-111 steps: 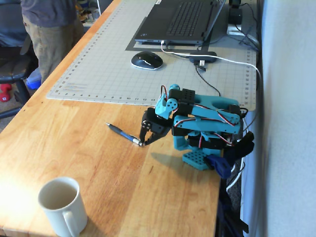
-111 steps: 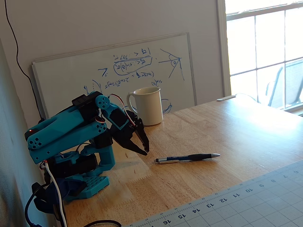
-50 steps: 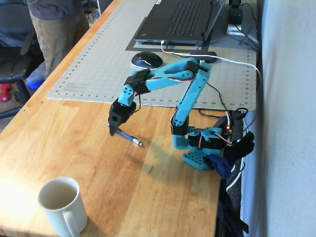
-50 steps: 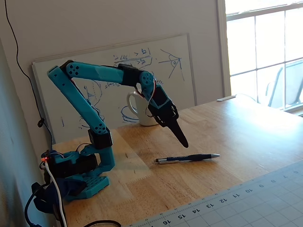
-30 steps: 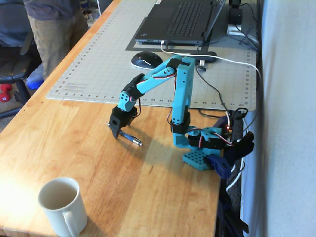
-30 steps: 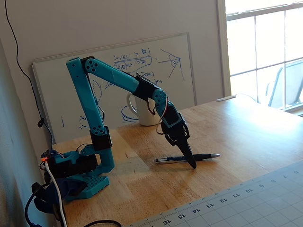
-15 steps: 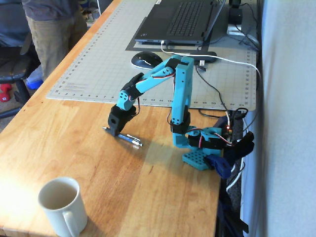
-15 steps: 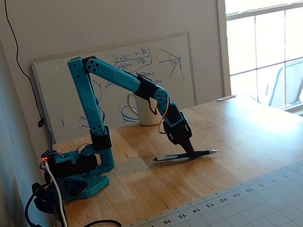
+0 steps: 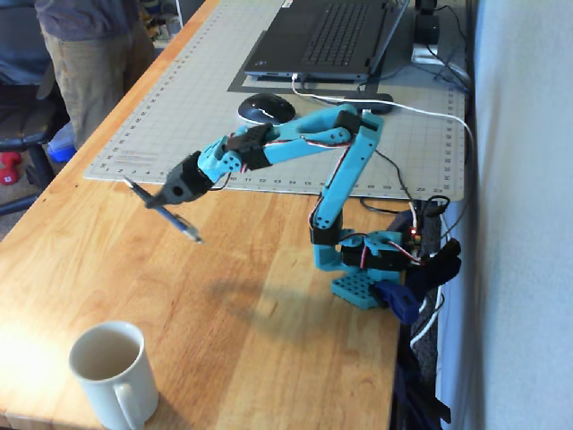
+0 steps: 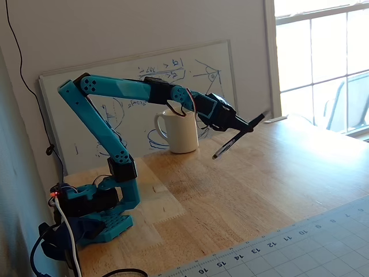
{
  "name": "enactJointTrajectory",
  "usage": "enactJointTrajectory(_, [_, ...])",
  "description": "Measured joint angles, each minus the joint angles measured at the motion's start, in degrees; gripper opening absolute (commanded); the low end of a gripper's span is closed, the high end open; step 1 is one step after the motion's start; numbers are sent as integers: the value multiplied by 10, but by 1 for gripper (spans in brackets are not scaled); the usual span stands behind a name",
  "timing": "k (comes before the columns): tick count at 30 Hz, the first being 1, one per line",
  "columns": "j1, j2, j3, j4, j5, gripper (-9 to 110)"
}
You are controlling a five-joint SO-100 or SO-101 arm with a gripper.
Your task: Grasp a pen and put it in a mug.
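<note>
Standing nearest the camera in a fixed view, the mug [image 9: 110,372] sits upright on the wooden counter [image 9: 260,305] at the lower left, its mouth open and its inside bare. At about 1 o'clock from the mug, well apart from it, the pen [image 9: 164,210] hangs in the air above the counter, tilted, with one end low at 4 o'clock. The fingers [image 9: 159,202] are clamped on the pen near its middle. Beyond, the blue arm [image 9: 345,170] reaches back to its base [image 9: 363,285] at the counter's right edge. Farthest back lie a cutting mat [image 9: 179,98], a mouse [image 9: 265,108] and a laptop [image 9: 327,36].
</note>
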Motion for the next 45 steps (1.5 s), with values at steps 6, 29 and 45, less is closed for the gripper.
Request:
enactJointTrajectory(6, [-81,4,57,-286,0,1])
enactJointTrajectory(29, [-451,-132,63,-644,0,1])
enactJointTrajectory(45, [-452,-236,-56,-644,0,1])
